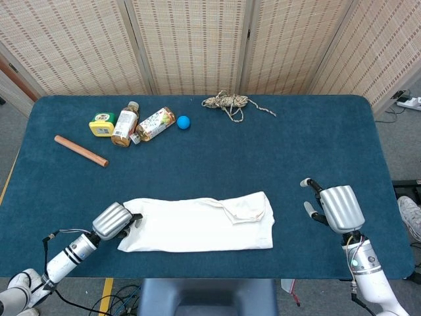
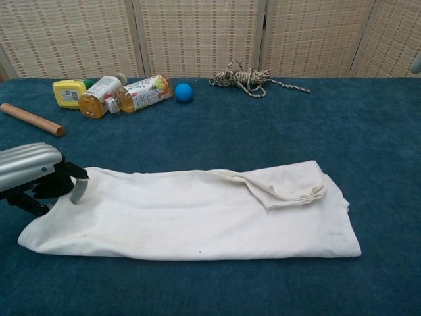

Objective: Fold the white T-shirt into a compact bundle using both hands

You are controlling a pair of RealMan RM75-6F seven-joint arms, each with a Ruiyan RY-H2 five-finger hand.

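The white T-shirt (image 1: pixel 200 225) (image 2: pixel 197 214) lies folded into a long band near the table's front edge, with a sleeve flap doubled over toward its right end. My left hand (image 1: pixel 113 220) (image 2: pixel 31 172) is at the band's left end. Its fingers (image 2: pixel 77 187) curl over the upper left corner and pinch the cloth. My right hand (image 1: pixel 337 208) hovers palm down over bare table, well to the right of the shirt. Its fingers are apart and hold nothing.
Along the far side lie a wooden rod (image 1: pixel 80 151), a yellow container (image 1: pixel 102 124), two bottles (image 1: pixel 125 124) (image 1: pixel 154 124), a blue ball (image 1: pixel 183 122) and a bundle of rope (image 1: pixel 227 102). Blue cloth covers the table (image 1: pixel 296 145).
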